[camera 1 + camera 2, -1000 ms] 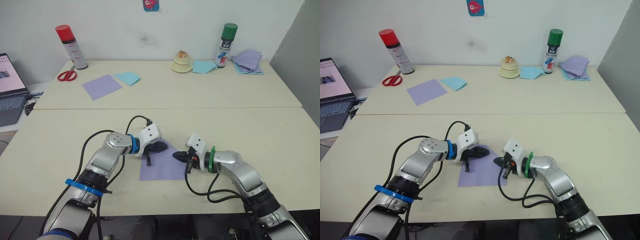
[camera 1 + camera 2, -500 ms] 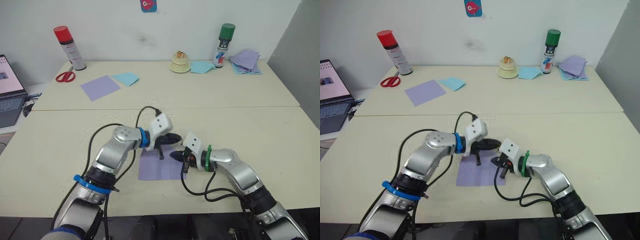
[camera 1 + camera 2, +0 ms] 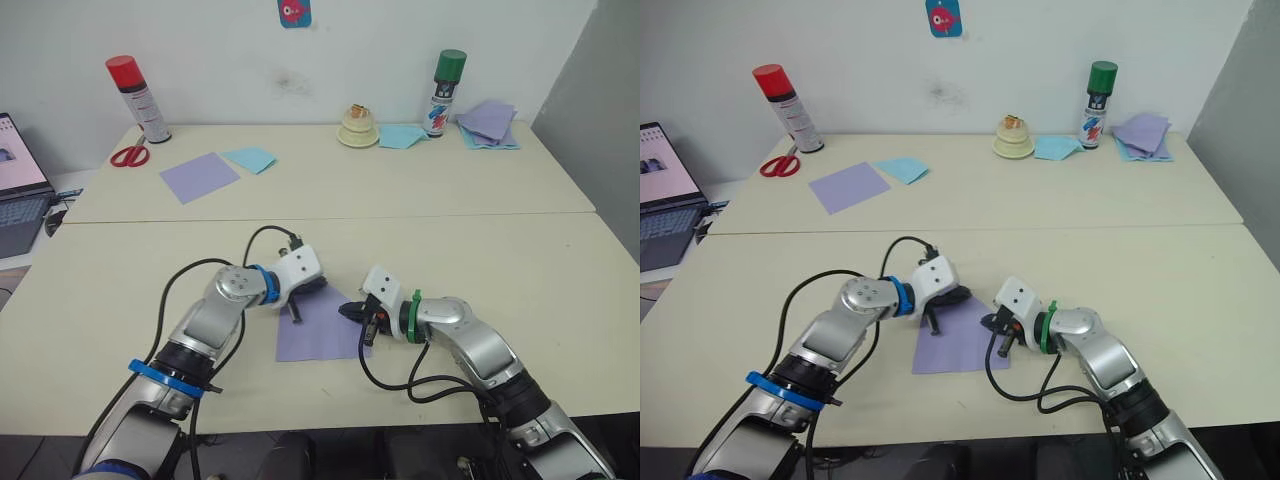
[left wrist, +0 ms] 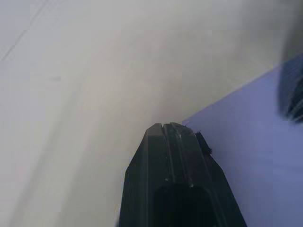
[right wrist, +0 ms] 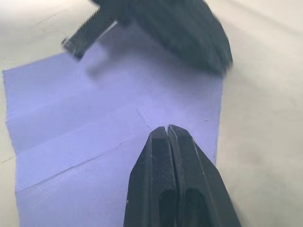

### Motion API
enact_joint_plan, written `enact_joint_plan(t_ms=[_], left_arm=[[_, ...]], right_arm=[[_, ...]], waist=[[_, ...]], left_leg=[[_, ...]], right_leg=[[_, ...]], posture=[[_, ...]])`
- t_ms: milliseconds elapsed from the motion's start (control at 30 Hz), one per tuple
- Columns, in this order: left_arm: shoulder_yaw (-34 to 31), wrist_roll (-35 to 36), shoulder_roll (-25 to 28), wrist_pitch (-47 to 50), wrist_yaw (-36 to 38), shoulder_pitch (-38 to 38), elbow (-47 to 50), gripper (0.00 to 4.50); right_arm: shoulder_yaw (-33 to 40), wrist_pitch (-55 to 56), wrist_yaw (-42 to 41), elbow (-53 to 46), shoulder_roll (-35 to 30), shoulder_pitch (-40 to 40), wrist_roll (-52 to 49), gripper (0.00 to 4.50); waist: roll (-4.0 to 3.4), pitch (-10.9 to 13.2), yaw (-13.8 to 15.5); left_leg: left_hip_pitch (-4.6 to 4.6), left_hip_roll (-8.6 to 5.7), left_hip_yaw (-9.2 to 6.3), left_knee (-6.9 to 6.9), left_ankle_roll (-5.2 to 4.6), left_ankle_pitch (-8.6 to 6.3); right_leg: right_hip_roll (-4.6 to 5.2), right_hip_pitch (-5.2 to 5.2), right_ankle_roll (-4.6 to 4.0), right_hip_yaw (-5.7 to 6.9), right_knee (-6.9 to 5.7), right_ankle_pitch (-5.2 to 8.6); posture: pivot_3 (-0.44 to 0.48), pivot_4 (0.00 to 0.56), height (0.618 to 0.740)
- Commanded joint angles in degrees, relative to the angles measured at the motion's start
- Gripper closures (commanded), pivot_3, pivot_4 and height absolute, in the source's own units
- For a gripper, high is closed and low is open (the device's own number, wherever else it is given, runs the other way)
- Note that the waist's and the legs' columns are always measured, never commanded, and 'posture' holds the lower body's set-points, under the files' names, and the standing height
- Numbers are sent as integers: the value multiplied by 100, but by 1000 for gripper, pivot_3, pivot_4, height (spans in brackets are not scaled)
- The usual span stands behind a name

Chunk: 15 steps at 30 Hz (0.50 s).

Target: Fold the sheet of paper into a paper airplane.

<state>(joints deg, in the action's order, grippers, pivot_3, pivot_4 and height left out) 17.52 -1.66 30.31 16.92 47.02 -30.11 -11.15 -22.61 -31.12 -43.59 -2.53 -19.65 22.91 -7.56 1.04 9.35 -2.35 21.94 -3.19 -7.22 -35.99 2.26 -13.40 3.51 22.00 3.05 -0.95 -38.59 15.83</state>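
The sheet of paper [image 3: 322,328] lies flat on the near part of the cream table [image 3: 560,290], between my two grippers: thin, matte lavender, roughly square, with straight crease lines crossing it that are clear in the right wrist view. My left gripper [image 3: 316,288] sits at its far left corner, black fingers [image 4: 173,142] pressed together with nothing between them, tips at the paper's edge. My right gripper [image 3: 349,312] rests at the right edge, fingers [image 5: 166,137] also closed tight and empty, tips over the sheet; whether they touch it I can't tell. In the right wrist view the left gripper is a dark blur. Far side: smooth purple sheet [image 3: 201,175], light blue sheet [image 3: 251,157], red scissors [image 3: 131,153].
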Motion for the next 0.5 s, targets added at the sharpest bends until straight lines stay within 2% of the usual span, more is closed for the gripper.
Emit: enact_joint_plan(t_ms=[33, 167, 267, 367, 500], left_arm=[[-378, 7, 52, -148, -222, -63, -545, 4500], [-1259, 748, -168, -83, -374, -283, -534, 4500], [-2068, 1533, -119, 491, -314, -207, -225, 4500], [-2564, 2199, 68, 1182, -53, 261, 382, 3759], [-2882, 2975, 179, 2128, 99, 1148, 1335, 2563]], right_arm=[[-93, -176, 60, 110, 32, 14, 129, 4468], [-127, -171, 93, 212, 143, 68, 153, 4468], [-140, -125, 95, 344, 275, 196, 171, 4468], [-142, -72, 60, 482, 388, 359, 200, 4500], [-148, 20, -1, 638, 465, 507, 240, 4500]], waist=[[1, -1, 0], [2, 0, -15], [3, 1, -45], [3, 1, -106], [2, 1, -101]], left_leg=[[0, 0, 0, 0, 0, 0], [2, 2, 0, -1, 0, 0], [9, 8, -2, -1, 0, 0], [8, 11, -1, 1, 1, 0], [6, 8, -6, 4, 1, 0]], right_leg=[[0, -1, 1, 0, 0, 1], [-1, 4, 0, -1, -4, 0], [-6, 12, -4, 1, -5, -2], [-9, 16, -5, -3, -5, -3], [-10, 18, -7, -13, -4, -2]], posture=[[0, 150, 740], [0, 150, 740], [0, 150, 740], [0, 150, 740], [0, 150, 740]])
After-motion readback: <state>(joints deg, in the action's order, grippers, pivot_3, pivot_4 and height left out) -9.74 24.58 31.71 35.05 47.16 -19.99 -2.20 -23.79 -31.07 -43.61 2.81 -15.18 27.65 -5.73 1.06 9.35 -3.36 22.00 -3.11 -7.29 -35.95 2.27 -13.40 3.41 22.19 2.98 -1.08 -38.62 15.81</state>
